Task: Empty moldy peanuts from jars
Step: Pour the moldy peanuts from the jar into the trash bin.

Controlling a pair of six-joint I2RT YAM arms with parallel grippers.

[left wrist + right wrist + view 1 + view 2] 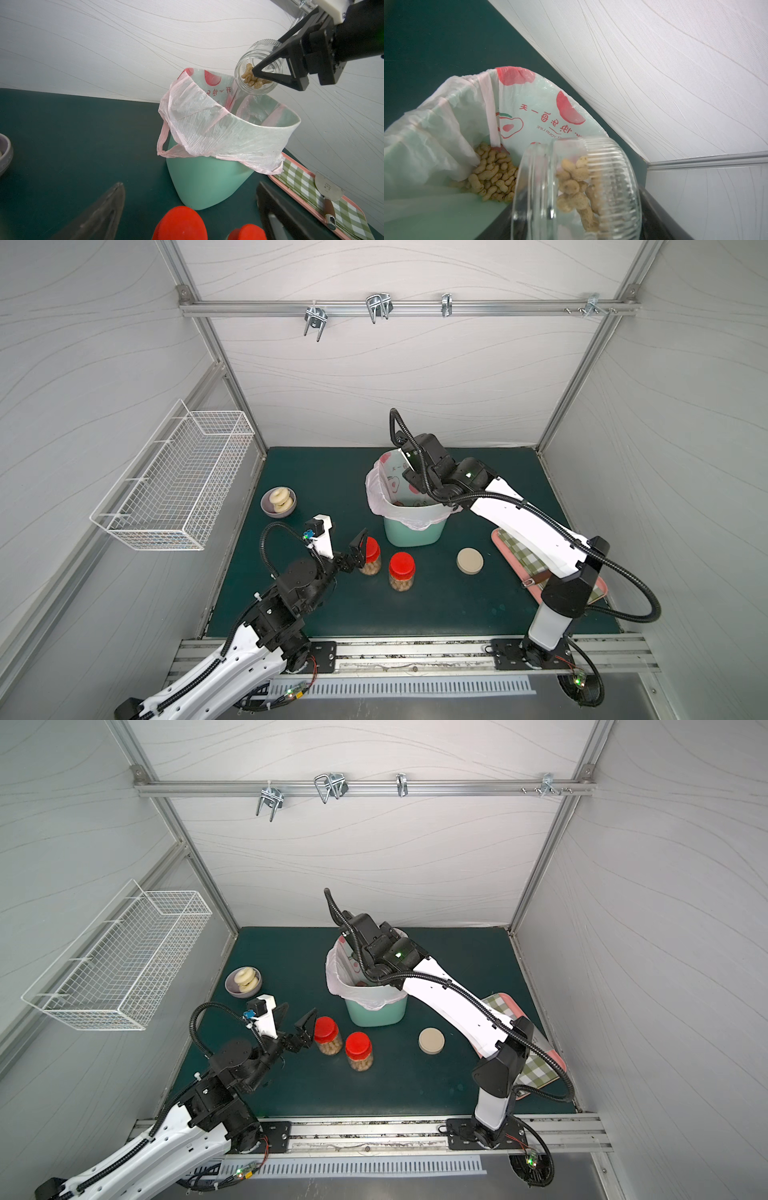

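My right gripper (268, 59) is shut on the squat clear jar (257, 68), holding it tipped on its side above the mint-green bin (411, 531). Several moldy peanuts (575, 182) lie inside this jar (577, 187), and a heap of peanuts (492, 172) lies in the bin's bag. Its beige lid (470, 561) rests on the mat. Two red-lidded jars (370, 556) (402, 570) full of peanuts stand upright in front of the bin. My left gripper (296, 1018) is open just left of the nearer-left jar (327, 1033), not touching it.
A grey bowl (278, 501) with two ring pastries sits at the left of the mat. A pink tray (353, 207) with a checked cloth and a spatula (328, 193) lies at the right, under the right arm. A white wire basket (174, 485) hangs on the left wall.
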